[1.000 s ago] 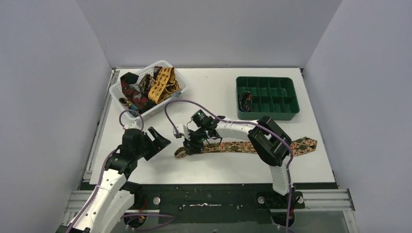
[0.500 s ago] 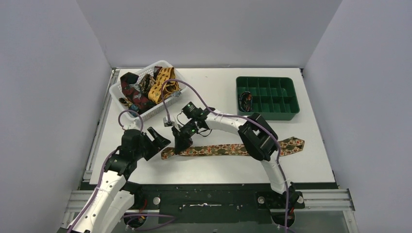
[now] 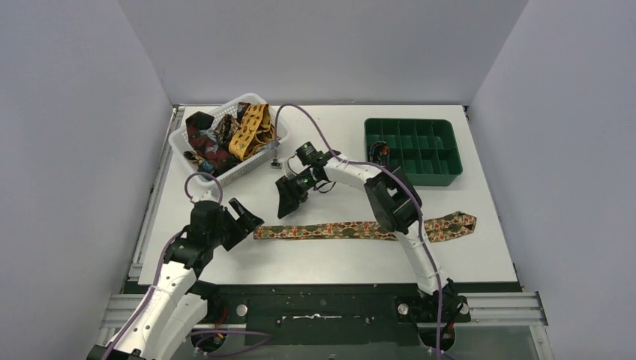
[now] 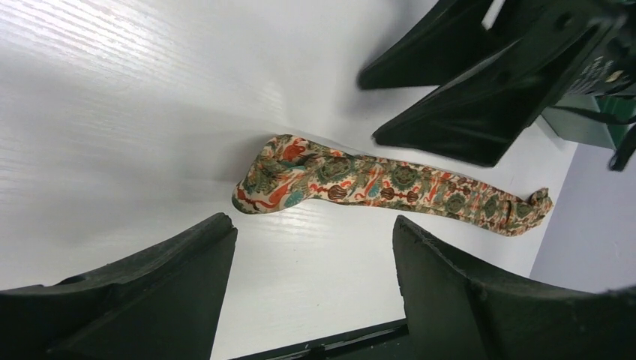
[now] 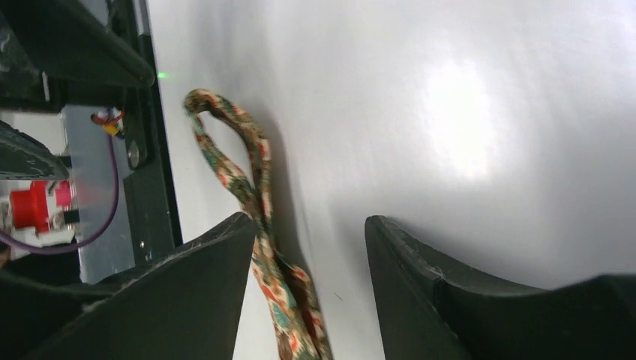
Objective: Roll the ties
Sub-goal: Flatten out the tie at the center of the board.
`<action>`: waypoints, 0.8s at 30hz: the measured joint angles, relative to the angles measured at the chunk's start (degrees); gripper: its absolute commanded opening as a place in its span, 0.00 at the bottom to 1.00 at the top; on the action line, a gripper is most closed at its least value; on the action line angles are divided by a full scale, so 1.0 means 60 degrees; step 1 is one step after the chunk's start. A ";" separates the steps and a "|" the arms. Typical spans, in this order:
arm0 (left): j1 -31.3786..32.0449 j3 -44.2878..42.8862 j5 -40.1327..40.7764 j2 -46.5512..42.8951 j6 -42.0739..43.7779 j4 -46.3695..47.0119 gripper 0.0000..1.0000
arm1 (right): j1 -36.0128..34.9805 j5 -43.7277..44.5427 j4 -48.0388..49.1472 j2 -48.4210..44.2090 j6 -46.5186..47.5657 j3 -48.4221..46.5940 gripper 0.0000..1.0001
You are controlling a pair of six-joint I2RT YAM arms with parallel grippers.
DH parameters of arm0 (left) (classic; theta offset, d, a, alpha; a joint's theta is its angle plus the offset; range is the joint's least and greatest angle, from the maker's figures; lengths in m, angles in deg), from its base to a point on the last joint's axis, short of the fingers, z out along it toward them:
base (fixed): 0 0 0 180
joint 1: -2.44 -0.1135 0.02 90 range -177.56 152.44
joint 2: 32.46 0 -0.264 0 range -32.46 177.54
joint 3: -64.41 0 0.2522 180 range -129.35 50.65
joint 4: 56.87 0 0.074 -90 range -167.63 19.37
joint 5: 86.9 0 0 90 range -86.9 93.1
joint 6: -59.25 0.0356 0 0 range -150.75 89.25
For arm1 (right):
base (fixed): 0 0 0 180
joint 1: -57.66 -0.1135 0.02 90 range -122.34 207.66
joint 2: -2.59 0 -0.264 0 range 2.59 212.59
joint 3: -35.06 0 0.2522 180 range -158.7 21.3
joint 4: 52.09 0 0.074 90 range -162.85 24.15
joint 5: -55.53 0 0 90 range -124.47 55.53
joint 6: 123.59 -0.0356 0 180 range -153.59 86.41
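I read the brown-orange tie (image 3: 360,229) as lying unrolled but doubled over on the bench (image 3: 330,259). It runs left to right across the near half. Its folded, looped end sits at the left, and its wide end sits at the right, near the right edge of the bench. Part of its middle is hidden under the right arm in the top view. The left end effector (image 3: 247,218) is just left of the folded end. In the left wrist view its fingers (image 4: 150,285) are spread wide with nothing between them, and the folded end of the tie (image 4: 285,176) lies beyond the fingertips, apart from them. The right end effector (image 3: 289,196) stands on the far side of the tie, toward its left portion. In the right wrist view its fingers (image 5: 450,292) are also spread wide and grip nothing. The tie (image 5: 259,202) runs beside the left-hand finger in that view, and I cannot tell whether it touches that finger. A white basket (image 3: 178,144) stands at the far left of the bench and holds a loose heap of ties, among them a dark red tie (image 3: 201,136) and a mustard yellow tie (image 3: 251,131). A green tray (image 3: 411,180) with compartments stands at the far right. One left compartment holds a small dark bundle (image 3: 379,156), too small to identify.
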 measured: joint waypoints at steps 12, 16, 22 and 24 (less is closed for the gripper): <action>0.0000 0.0696 0.0033 0.1013 0.0535 0.1020 0.74 | 0.0444 0.3789 0.1450 -0.3111 -0.0572 0.3115 0.72; -0.0007 0.0903 0.0142 0.1384 0.0809 0.1614 0.72 | 0.0168 0.5446 0.3144 -0.6145 -0.1311 0.6047 0.97; -0.0062 0.1497 0.0076 0.1672 0.1271 0.2721 0.69 | 0.0769 0.6655 0.5945 -0.9202 -0.3005 0.8969 1.00; -0.0062 0.1701 -0.0029 0.1610 0.1399 0.3115 0.68 | 0.1016 0.6940 0.6419 -0.9562 -0.3497 0.9548 1.00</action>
